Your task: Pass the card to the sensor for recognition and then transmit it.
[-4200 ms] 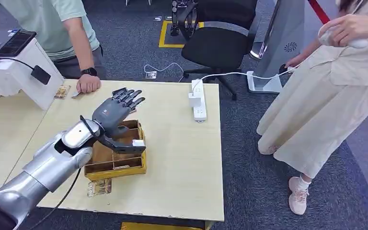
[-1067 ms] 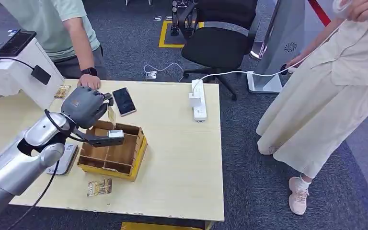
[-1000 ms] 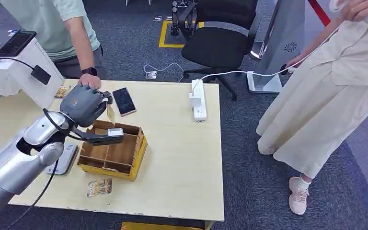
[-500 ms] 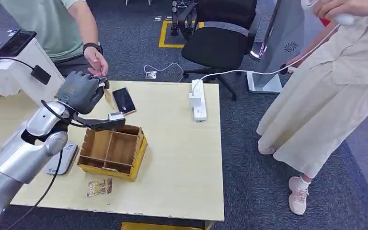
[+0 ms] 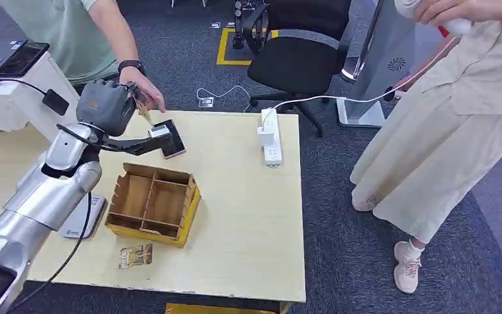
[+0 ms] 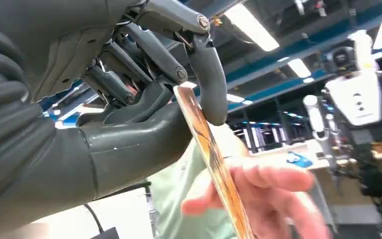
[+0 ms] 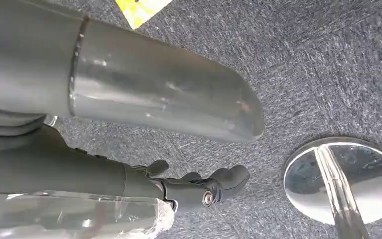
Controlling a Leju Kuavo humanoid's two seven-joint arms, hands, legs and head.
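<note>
Card held above the table's far edge, pinched in our left hand, long axis slanting toward a person's hand. Our right hand hangs, fingers loosely apart, holding nothing; the wooden divided box looks empty.

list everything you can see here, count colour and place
card: 1, gold, pinched in left hand, a person's hand at it
loose cards: 1 patch, gold, table front, by box
box: 1, yellow-brown, compartments, mid table
phone: 1, black, behind box
sensor: 1, white-grey, left of box
power strip: 1, white, far right of table
table: 1, pale wood
chair: 1, black, behind table
people: 2, green shirt, beige dress
left hand: grey, raised
right hand: dark, hanging above carpet
</note>
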